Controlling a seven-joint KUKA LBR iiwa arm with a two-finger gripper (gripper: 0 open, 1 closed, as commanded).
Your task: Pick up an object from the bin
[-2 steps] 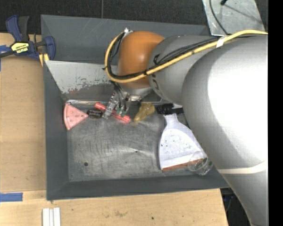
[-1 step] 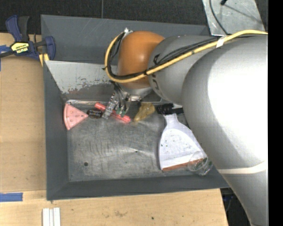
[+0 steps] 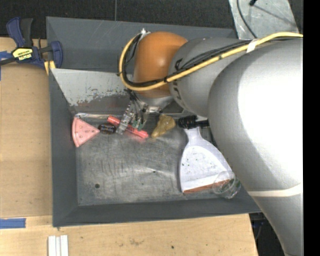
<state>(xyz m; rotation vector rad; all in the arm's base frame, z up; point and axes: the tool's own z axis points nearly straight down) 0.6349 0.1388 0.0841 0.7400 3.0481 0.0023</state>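
My gripper (image 3: 133,119) is low at the back of the bin, under the orange cover. It sits right over a pinkish-red stick (image 3: 137,133) that lies slanted on the floor, touching or nearly touching it. A short black and red marker (image 3: 109,126) lies just left of the gripper. Further left is a pink triangular piece with dots (image 3: 84,130). A tan, lumpy thing (image 3: 164,126) lies just right of the gripper.
A white speckled dustpan-like thing with a black thing by its narrow end lies along the right side, with a clear plastic thing (image 3: 228,186) at its lower end. The arm covers the bin's right and back right. The front left floor is bare metal.
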